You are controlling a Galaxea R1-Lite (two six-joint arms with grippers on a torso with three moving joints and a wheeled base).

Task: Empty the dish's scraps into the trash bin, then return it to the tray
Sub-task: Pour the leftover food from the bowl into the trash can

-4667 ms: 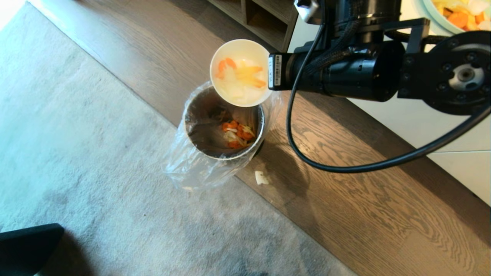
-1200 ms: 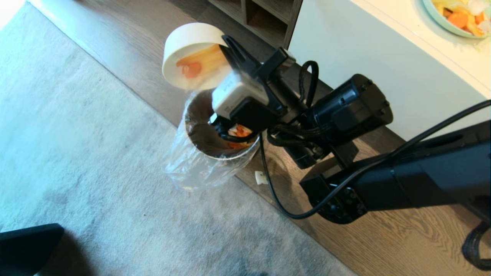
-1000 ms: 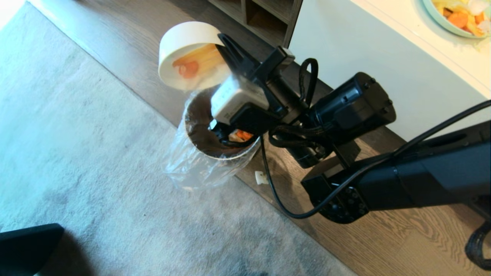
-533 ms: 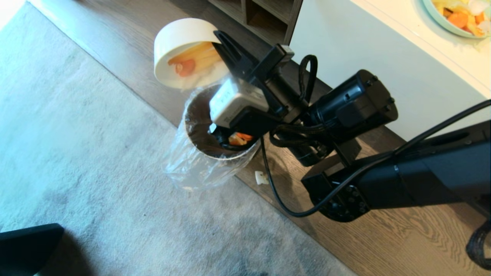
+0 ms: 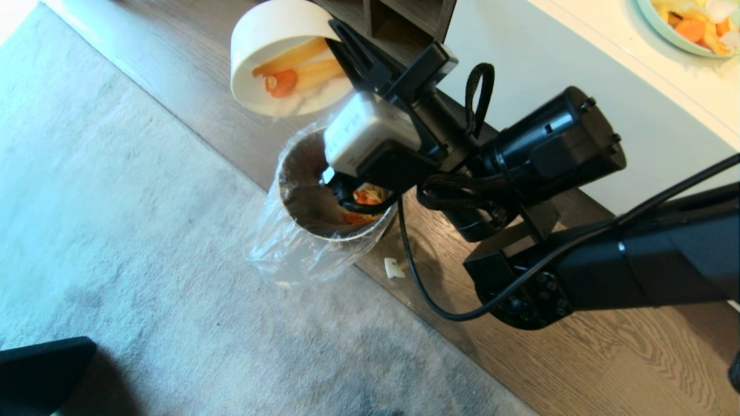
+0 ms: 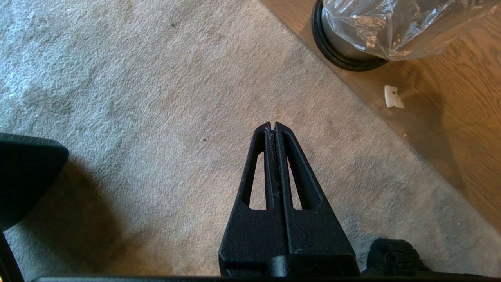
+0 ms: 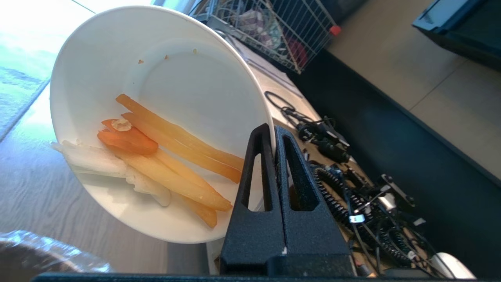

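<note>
Right gripper [image 5: 341,36] jaws pinch the tilted dish [image 5: 272,34] above the trash bin [image 5: 300,196], arm hiding its rim.

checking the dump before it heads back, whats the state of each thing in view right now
dish: tipped steeply on its side, rim pinched by the right tool
scraps: several stuck inside the dish; others lie in the trash bin
trash bin: upright, bag liner over its rim
white bit: on the floor beside the bin
left tool: shut, empty, over the carpet

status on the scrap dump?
Right gripper shut on dish rim, tipped above trash bin. Scraps clinging inside. Left gripper shut, idle over carpet.
</note>
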